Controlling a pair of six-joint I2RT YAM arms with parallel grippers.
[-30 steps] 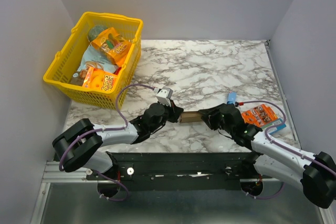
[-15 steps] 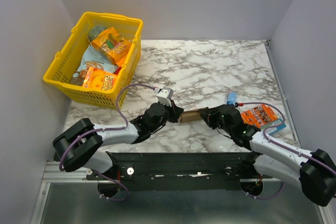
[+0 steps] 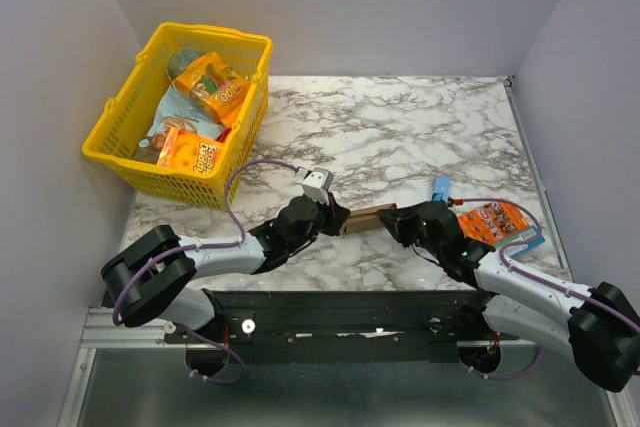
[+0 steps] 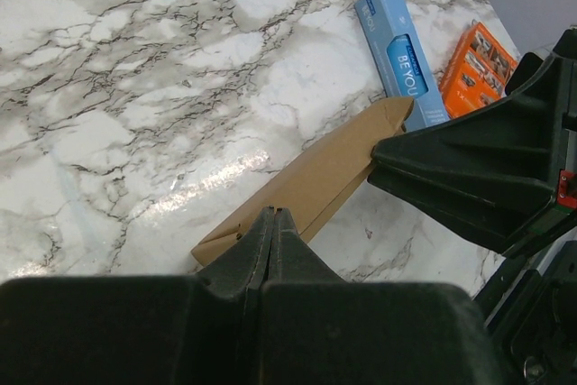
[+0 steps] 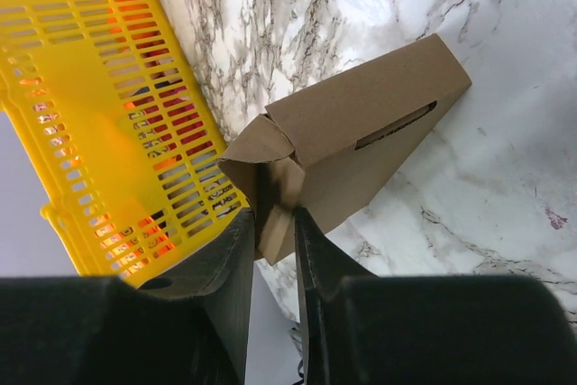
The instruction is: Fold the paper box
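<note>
Top view: the paper box [image 3: 365, 218] is held above the marble table [image 3: 420, 127] at the near middle, bridged between the left end effector [image 3: 340, 219] and the right end effector [image 3: 388, 220]. The yellow basket [image 3: 185, 112] is well off to the far left.

Left wrist: the left fingers are pressed fully together over the box's near long edge (can't tell if any cardboard is actually nipped). The blue packet [image 4: 397, 51] lies just past the far end.

Right wrist: the right fingers are nearly together, pinching an end flap.

My read: mid-fold, working that end closed. The next move needs the flap tucked in while the left steadies the body, without crushing it
</note>
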